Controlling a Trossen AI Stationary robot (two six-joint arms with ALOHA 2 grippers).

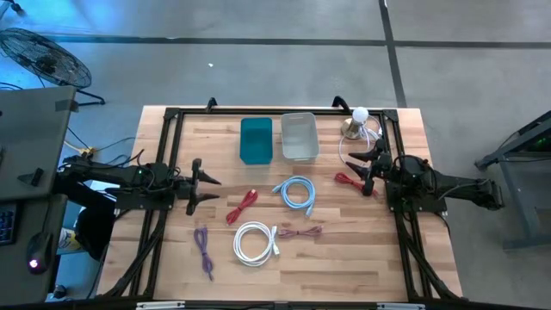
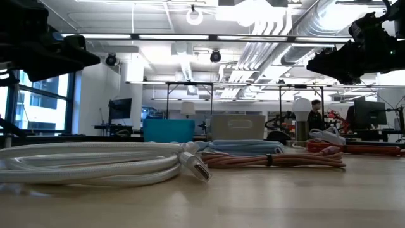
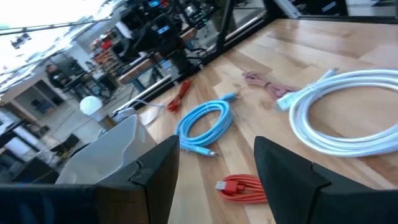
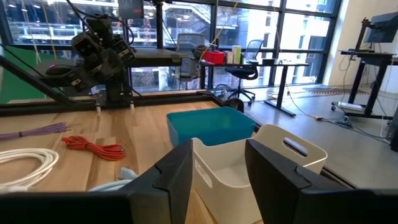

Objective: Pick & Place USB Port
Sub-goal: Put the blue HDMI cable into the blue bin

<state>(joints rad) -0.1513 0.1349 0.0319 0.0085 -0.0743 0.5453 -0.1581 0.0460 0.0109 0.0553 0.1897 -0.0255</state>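
Overall light: bright and even; soft, faint shadows on the wooden surface (image 1: 344, 250)
Source: ceiling strip lights (image 2: 190, 38) in the low view; daylight through windows (image 4: 249, 25) in the right wrist view
Glare: upper corner of the left wrist view washes out white
Focus: white cable (image 2: 95, 161) close to the low camera is soft; left wrist view is mostly clear
Fingers: dark, near-silhouette in both wrist views

Coiled USB cables lie on the table: white cable (image 1: 255, 242), light-blue cable (image 1: 295, 192), red cable (image 1: 242, 207).
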